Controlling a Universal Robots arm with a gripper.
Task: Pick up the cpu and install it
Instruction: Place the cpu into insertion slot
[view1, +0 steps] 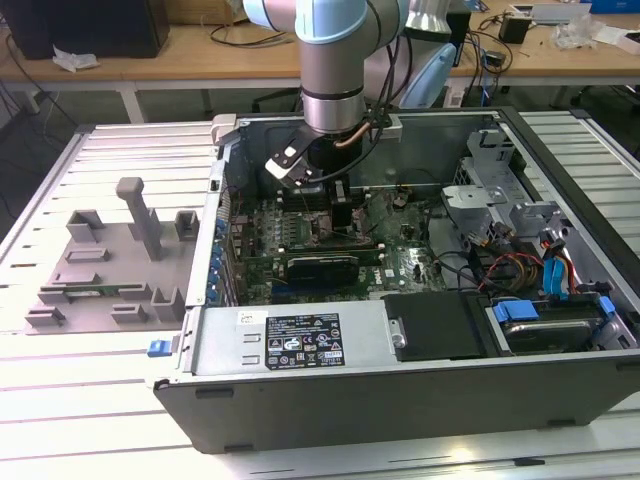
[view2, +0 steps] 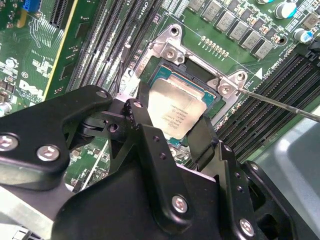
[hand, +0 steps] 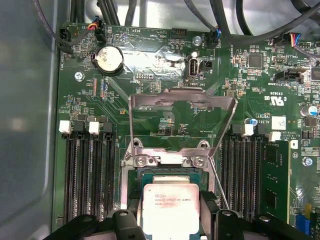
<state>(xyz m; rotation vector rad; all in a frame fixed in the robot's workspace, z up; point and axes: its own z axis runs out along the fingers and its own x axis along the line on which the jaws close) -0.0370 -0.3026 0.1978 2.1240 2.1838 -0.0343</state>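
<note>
While the pincer (view2: 175, 110) is closed on the cpu (view2: 177, 114), one black finger (view2: 145, 132) pressing on each of two opposite edges, the chip lies squarely over the open socket (view2: 172, 50). Whether it is fully seated or held just above cannot be told.

The cpu is a flat square with a bright, brushed-silver lid. Faint dark print crosses its middle, and a thin darker green rim shows around the metal in both wrist views.

In the first wrist view the cpu (hand: 171, 210) sits between the pincer's (hand: 171, 206) tips. Beyond it the metal load plate (hand: 182, 120) stands swung up off the socket, and a thin retaining lever (hand: 220, 190) slants beside it. Black memory slots (hand: 90, 175) flank the socket on both sides. Farther along the green motherboard (hand: 165, 75) is a round coin battery (hand: 109, 60).

In the exterior view the arm (view1: 333, 60) reaches down into the open computer case (view1: 300, 345), with the pincer (view1: 340, 215) low over the board toward eleven o'clock of the case interior. At nine o'clock from the case, on the exterior view's left, a grey fixture (view1: 110, 260) rests on the slatted worktop (view1: 60, 400).
</note>
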